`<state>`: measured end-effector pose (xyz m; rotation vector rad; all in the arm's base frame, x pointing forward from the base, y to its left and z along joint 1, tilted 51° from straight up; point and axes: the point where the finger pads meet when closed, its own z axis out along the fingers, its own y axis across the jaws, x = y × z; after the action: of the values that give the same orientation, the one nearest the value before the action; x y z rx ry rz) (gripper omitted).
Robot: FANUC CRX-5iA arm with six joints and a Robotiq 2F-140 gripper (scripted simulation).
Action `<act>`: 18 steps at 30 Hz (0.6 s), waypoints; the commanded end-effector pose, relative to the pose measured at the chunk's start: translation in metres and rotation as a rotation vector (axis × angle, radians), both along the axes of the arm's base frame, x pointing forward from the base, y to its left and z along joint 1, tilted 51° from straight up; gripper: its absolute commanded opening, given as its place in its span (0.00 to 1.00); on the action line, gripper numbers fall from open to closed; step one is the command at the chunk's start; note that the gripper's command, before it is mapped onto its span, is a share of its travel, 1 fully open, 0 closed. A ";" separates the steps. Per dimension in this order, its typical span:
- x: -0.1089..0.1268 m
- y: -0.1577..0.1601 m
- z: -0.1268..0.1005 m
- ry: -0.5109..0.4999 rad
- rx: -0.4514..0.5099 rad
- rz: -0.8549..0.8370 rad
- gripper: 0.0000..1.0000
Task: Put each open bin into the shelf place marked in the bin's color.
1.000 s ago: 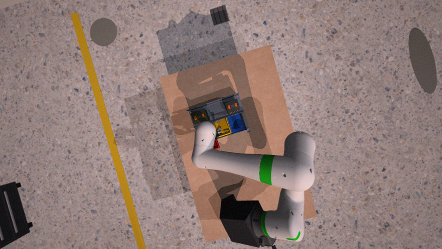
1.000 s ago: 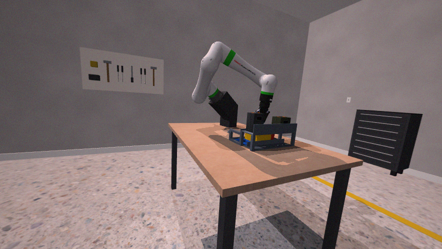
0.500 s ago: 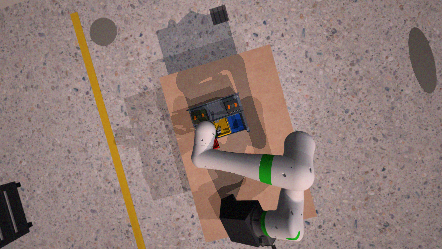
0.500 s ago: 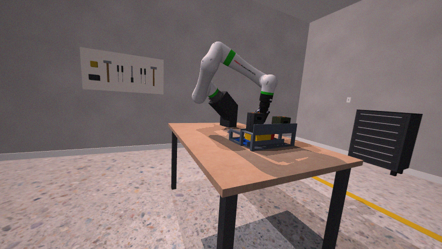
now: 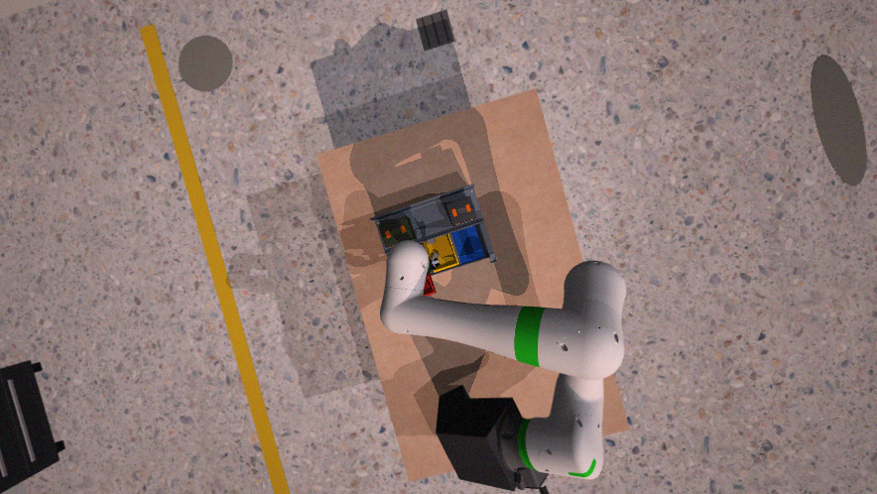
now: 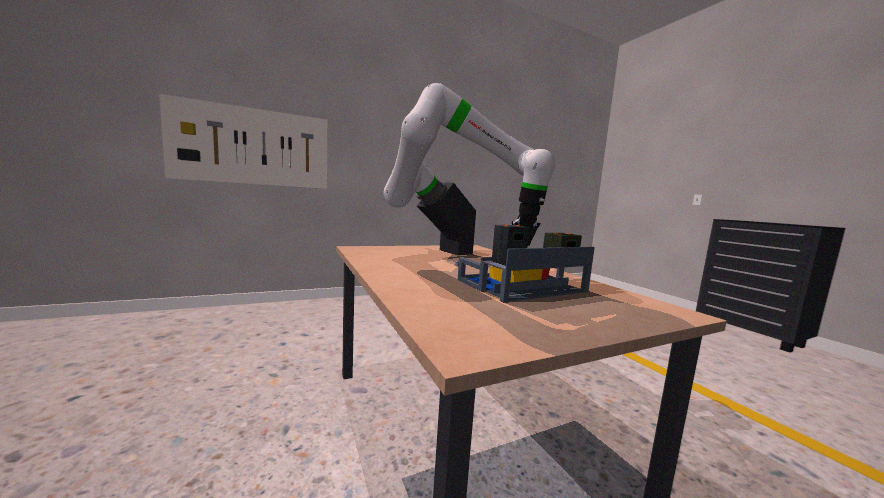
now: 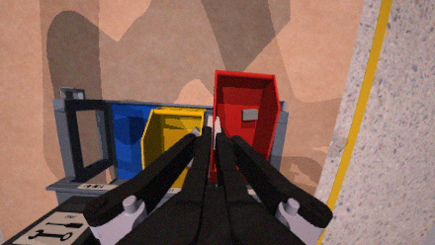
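One gripper [image 5: 434,261] [image 6: 533,227] [image 7: 213,122] nearly closed, apparently pinching red bin [image 5: 430,287] [image 6: 545,272] [image 7: 247,99] by side wall nearest yellow bin [image 5: 446,247] [image 6: 516,274] [image 7: 170,140] | red bin: mostly right of fingertips in wrist view, long axis front-to-back, overhanging shelf [image 5: 492,257] [image 6: 549,257] [image 7: 59,133] front; grey part [image 7: 250,115] inside | yellow bin: just beside, within shelf, contents partly hidden
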<state>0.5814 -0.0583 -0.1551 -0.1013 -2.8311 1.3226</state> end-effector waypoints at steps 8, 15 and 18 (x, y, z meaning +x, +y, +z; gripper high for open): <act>0.005 0.000 0.000 -0.005 0.000 0.006 0.00; 0.009 0.000 0.000 -0.010 0.000 0.012 0.00; 0.011 0.000 0.001 -0.012 -0.001 0.014 0.00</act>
<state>0.5900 -0.0585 -0.1547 -0.0919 -2.8432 1.3289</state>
